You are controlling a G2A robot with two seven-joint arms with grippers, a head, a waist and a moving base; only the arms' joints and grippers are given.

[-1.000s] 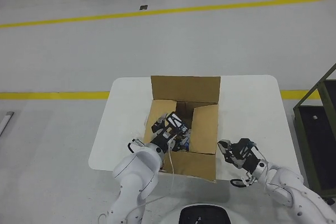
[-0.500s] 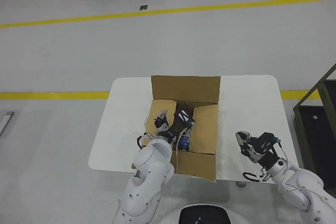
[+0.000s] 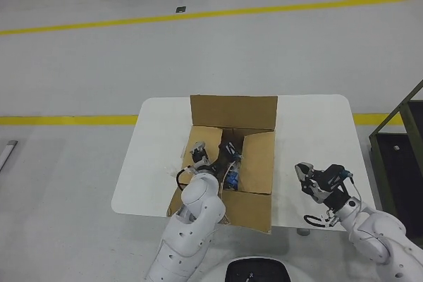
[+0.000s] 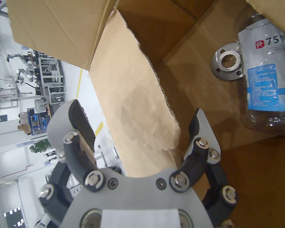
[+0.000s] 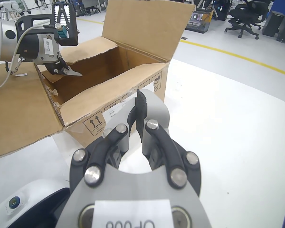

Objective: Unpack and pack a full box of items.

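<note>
Corrugated cardboard box (image 3: 233,111) with clear plastic bottle (image 4: 263,84), round steel flange (image 4: 226,65) inside

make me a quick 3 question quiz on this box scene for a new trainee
1. True or false: the left gripper is shut on the bottle.
2. What lies next to the bottle on the floor of the box? A) a metal ring B) a roll of tape C) a mug
3. Short answer: is the right gripper over the box or over the table, and does it hold anything?

Key
1. False: it is open, with a finger on either side of a torn flap.
2. A
3. Over the table, beside the box, shut and empty.
</note>
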